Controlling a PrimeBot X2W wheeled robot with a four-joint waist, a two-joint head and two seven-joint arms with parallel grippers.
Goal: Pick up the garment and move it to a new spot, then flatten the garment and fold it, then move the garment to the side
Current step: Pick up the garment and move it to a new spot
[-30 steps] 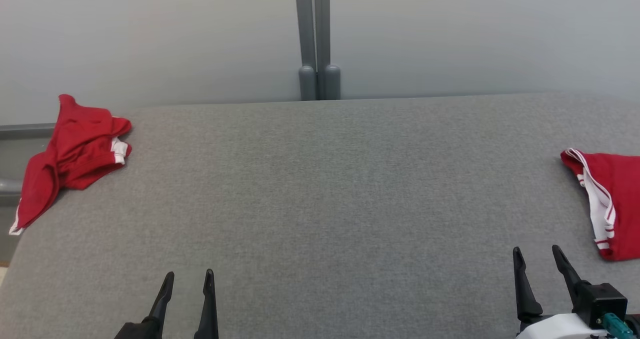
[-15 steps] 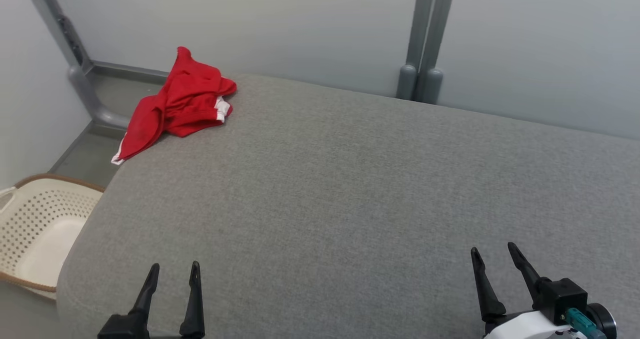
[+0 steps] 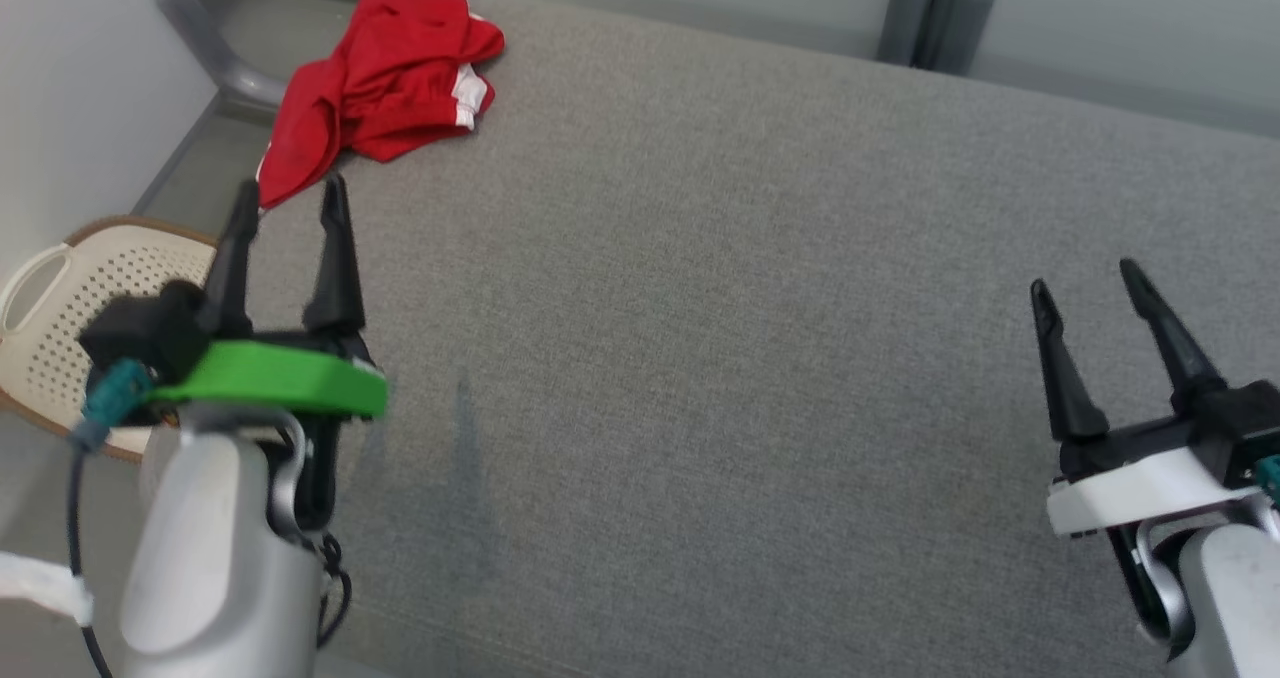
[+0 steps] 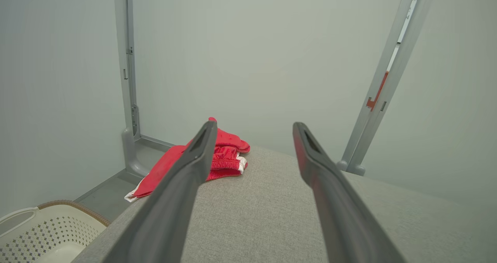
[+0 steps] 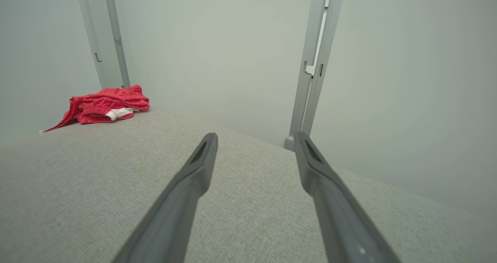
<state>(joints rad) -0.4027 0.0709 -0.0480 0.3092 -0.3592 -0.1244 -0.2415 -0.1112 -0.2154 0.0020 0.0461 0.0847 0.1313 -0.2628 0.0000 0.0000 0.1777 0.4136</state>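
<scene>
From the head: at eleven o'clock, a crumpled red garment [image 3: 385, 88] on the far corner of a grey table [image 3: 700, 308], one end trailing over the edge; at one o'clock, two grey posts [image 3: 935, 3]; at nine, a pale holed basket [image 3: 60, 288] down beside the table, partly behind the left gripper [image 3: 290, 190]. Jaws spread wide, holding nothing, tips pointing toward the garment's trailing end. At four o'clock, the right gripper [image 3: 1085, 278], likewise spread and unladen, well apart from the garment. From the left wrist: garment just left of centre, partly behind one finger; basket at seven. From the right wrist: garment far off at ten o'clock, grey table under the parted fingers.
</scene>
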